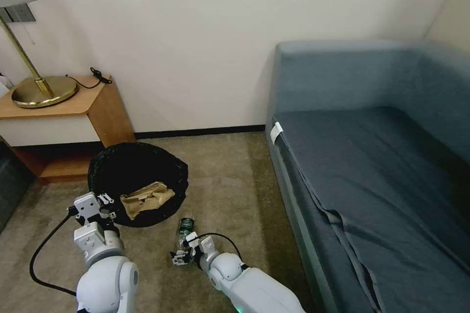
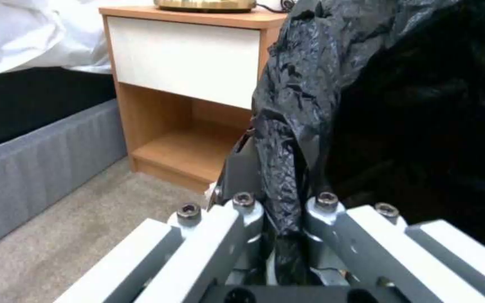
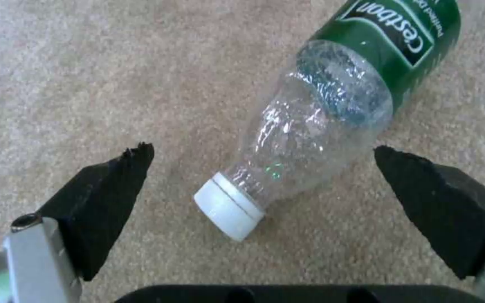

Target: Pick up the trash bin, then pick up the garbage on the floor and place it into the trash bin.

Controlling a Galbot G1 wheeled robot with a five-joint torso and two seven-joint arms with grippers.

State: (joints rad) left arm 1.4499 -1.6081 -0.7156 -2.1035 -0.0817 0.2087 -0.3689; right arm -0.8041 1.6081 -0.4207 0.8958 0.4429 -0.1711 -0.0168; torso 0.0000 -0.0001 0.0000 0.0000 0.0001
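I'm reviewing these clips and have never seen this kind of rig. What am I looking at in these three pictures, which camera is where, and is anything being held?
This is a wheeled robot with two arms, each ending in a gripper. The wide picture comes from a camera on its head, looking down at a carpeted floor between a nightstand and a grey sofa. The other two come from cameras on its wrists.

The left gripper is shut on the rim of the trash bin, pinching its black bag liner. A crumpled tan paper bag already lies inside.

The right gripper is open, low over the carpet, with a small clear bottle with a green label lying on its side between the fingertips. Nothing is gripped there yet.
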